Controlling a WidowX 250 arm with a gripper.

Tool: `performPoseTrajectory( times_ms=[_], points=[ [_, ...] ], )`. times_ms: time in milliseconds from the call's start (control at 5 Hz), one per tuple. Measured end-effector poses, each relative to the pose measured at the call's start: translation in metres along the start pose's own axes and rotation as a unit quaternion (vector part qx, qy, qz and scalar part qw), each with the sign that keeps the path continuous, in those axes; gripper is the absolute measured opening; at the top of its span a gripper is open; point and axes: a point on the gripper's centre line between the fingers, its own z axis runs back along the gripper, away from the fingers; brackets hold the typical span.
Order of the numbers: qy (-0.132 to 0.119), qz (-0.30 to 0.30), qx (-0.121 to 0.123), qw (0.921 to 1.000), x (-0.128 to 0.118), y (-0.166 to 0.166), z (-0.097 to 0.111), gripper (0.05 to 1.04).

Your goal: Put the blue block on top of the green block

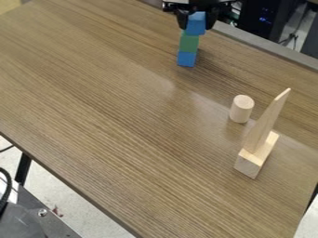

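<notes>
At the top of the camera view, the gripper hangs over the table's far edge with its fingers closed on the sides of a blue block. Directly below that block in the view is the green block, which rests on a second blue block standing on the table. The held block's lower edge meets or overlaps the green block's top, slightly to its right; whether they touch I cannot tell.
A light wooden cylinder stands upright on the brown table, right of centre. Beside it, nearer the front, lies a wooden bar with a tall pointed wooden piece rising from it. Dark equipment is behind the far edge.
</notes>
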Motion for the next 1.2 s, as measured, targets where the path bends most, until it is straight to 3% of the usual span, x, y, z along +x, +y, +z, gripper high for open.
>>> performPoseTrajectory(
  times_ms=[200, 400, 800, 1200],
  points=[
    [0.002, 0.003, 0.001, 1.0, 0.002, 0.0, 0.002, 0.9],
    [0.002, 0.003, 0.003, 1.0, 0.003, 0.001, 0.002, 1.001],
    [0.001, 0.005, 0.002, 1.0, 0.003, 0.001, 0.002, 1.0],
    [-0.063, 0.045, -0.045, 0.996, 0.029, 0.014, 0.059, 1.0]
  ],
)
